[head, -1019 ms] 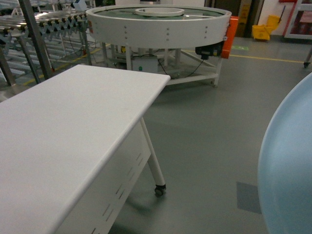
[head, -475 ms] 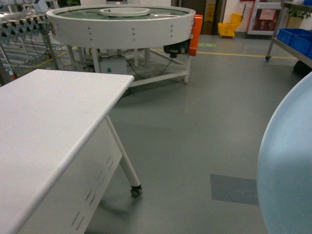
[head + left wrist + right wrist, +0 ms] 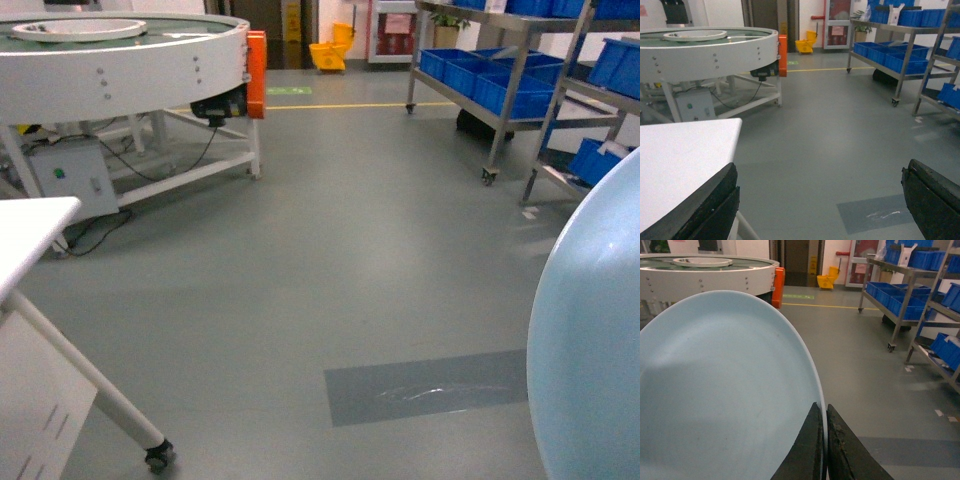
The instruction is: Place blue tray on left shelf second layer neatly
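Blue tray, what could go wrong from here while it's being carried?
The right gripper pinches the blue tray only at its thin rim, so it may tilt or slip while driving. The tray also blocks the head view's right side, near the steel rack with blue crates, so a bump is possible.

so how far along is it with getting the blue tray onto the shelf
Pickup looks done: the right end effector is clamped on the rim of the blue tray, held up off any surface. The left end effector is open and empty. In hand is the carry; the steel racks with blue crates stand across the floor. Left to do: reach the rack and set the tray on its second layer.
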{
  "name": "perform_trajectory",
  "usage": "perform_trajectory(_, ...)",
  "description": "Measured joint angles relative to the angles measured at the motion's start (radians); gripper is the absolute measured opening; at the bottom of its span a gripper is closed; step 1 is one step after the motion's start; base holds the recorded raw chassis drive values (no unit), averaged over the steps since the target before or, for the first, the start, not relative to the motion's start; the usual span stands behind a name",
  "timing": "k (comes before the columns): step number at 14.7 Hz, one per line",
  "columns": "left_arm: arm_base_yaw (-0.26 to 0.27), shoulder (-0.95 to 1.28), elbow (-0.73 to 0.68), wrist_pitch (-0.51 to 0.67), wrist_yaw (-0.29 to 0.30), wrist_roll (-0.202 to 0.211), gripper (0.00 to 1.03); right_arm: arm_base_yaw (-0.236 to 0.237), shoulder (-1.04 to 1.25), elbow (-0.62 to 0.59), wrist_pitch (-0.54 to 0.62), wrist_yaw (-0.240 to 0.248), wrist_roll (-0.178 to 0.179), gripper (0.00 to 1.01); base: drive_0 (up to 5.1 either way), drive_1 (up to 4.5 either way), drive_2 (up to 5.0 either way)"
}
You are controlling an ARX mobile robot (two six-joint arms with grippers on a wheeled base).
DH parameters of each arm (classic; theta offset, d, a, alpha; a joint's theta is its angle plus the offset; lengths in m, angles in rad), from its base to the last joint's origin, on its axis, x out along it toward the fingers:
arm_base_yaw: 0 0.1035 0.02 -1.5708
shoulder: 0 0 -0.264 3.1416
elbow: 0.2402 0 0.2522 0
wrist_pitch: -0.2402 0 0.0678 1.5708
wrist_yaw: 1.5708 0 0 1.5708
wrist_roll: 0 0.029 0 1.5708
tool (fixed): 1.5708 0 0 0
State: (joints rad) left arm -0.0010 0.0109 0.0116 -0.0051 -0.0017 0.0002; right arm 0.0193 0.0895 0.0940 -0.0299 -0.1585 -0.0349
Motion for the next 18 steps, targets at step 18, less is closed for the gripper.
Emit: perform_trajectory(18,-0.001,0.0,0.0,0.001,0.001,0.0,0.98,0.0,0.0,-0.001,-0.006,0.001,0.0,0.02,-0.9,3.24,-5.0)
